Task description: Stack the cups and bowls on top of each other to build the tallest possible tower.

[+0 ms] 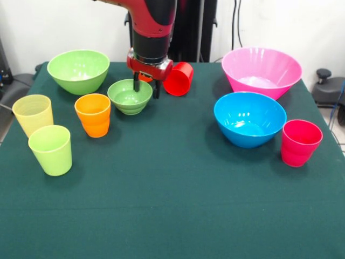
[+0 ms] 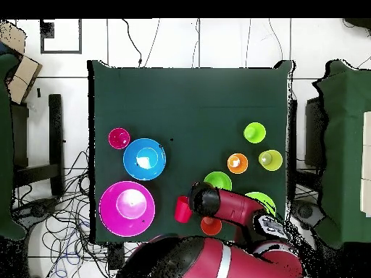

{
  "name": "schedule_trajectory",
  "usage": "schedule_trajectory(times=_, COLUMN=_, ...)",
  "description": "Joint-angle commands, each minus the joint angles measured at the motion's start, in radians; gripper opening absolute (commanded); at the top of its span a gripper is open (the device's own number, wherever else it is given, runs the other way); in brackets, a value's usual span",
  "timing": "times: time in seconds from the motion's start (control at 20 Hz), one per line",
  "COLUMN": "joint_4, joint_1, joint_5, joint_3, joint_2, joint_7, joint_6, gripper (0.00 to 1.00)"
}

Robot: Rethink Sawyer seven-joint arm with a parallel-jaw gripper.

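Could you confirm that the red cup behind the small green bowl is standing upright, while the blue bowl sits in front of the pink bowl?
Not quite: the red cup lies on its side, as the front view shows. It is behind the small green bowl, and the blue bowl does sit in front of the pink bowl.

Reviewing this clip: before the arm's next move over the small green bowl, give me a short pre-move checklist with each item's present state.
1. Gripper sits at the small green bowl, far rim: ok.
2. Gripper empty or holding something: empty; an orange patch shows behind it.
3. Red cup upright: not ok, it lies on its side beside the gripper.
4. Orange cup upright and apart from the small green bowl: ok.
5. Pink bowl and blue bowl upright, unstacked: ok.
6. Tower started: not ok, nothing visibly nested.
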Motion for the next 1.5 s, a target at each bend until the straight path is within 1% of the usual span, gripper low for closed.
schedule_trajectory(times=0.05, joint_4=0.018, joint_1=-0.005, joint_5=-0.001, joint_3=0.071, joint_2=0.034, joint_7=0.139, joint_6=-0.064, gripper=1.00)
schedule_trajectory(times=0.4, joint_4=0.023, joint_1=0.000, joint_5=0.004, joint_3=0.068, joint_2=0.039, joint_7=0.151, joint_6=-0.081, gripper=1.00)
schedule_trajectory(times=0.6, joint_4=0.024, joint_1=-0.005, joint_5=0.010, joint_3=0.070, joint_2=0.038, joint_7=0.151, joint_6=-0.074, gripper=1.00)
schedule_trajectory(times=0.9, joint_4=0.022, joint_1=0.014, joint_5=0.020, joint_3=0.052, joint_2=0.039, joint_7=0.168, joint_6=-0.097, gripper=1.00)
schedule_trajectory(times=1.5, joint_4=0.012, joint_1=-0.001, joint_5=0.026, joint_3=0.063, joint_2=0.036, joint_7=0.162, joint_6=-0.085, gripper=1.00)
